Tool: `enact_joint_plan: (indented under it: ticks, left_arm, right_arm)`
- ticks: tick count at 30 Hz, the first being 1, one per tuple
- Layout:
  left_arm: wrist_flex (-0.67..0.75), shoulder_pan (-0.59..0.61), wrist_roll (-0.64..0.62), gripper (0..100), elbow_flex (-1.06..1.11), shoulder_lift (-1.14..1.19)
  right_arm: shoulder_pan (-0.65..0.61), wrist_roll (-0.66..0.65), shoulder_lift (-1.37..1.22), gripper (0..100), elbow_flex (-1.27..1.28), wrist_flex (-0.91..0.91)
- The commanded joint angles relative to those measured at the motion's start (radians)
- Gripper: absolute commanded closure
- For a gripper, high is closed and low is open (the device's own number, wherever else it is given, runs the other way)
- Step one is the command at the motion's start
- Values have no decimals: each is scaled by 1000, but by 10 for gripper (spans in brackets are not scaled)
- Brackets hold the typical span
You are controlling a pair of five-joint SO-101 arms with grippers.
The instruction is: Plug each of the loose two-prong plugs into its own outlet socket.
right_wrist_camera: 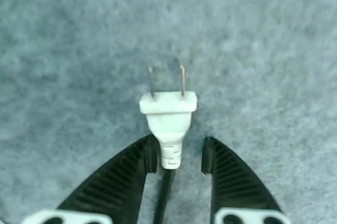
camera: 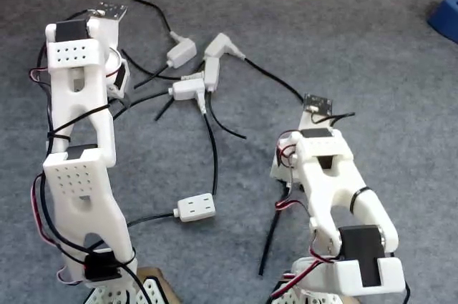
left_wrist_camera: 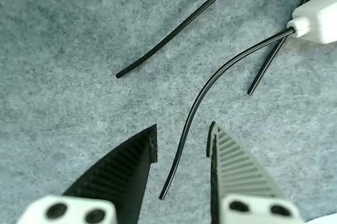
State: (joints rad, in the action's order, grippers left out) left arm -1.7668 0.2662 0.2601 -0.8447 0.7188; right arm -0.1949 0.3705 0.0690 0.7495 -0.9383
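**Both grippers open, plug between right jaws, not clamped**

- The right gripper [right_wrist_camera: 179, 154] is held low over the grey carpet [right_wrist_camera: 263, 34], jaws part open.
- A white two-prong plug [right_wrist_camera: 168, 109] is seen lying flat on the carpet, prongs pointed away from the gripper. Its ribbed neck sits between the fingertips.
- One finger is right at the neck and a gap is seen on the other side, so the plug is not gripped. Its black cord [right_wrist_camera: 164, 197] runs back between the jaws.
- The left gripper [left_wrist_camera: 181, 142] is open wider, with nothing held. The loose end of a thin black cable [left_wrist_camera: 196, 109] lies on the carpet between the fingertips.
- That cable is traced back to a white plug body [left_wrist_camera: 318, 21] farther off. A second cut cable end [left_wrist_camera: 174, 37] lies beyond.

From the high view:
- The left arm [camera: 79, 104] is stretched toward the far side of the table. The right arm [camera: 336, 182] is folded nearer in.
- The outlet socket [camera: 196, 207] is a white block lying between the two arms on the near side. Its cord runs off toward the left arm's base.
- A cluster of white plugs and adapters [camera: 195, 82] with tangled black cords lies at the far middle, well apart from the socket block. Whether any of these are joined cannot be told.
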Motion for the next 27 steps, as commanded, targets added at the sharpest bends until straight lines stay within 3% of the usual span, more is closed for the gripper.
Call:
enact_joint_plan:
  ticks: [1, 7, 11, 19, 25, 27]
  left_arm:
    - [-8, 13, 9, 829, -10, -76]
    - [-8, 12, 9, 829, -10, -76]
    - [-8, 12, 11, 829, -10, -76]
    - [-6, 5, 11, 829, -10, -76]
    - [-5, 5, 17, 829, -10, -68]
    - [2, 5, 77, 829, -10, -68]
  right_arm:
    - [5, -5, -10, 854, -38, 7]
    - [2, -18, -15, 858, -35, 7]
    - [1, -262, -12, 991, -38, -79]
    - [-12, -614, -5, 991, -47, -213]
    - [-68, -632, 13, 991, -231, -193]
    - [-68, -640, 36, 991, -329, -166]
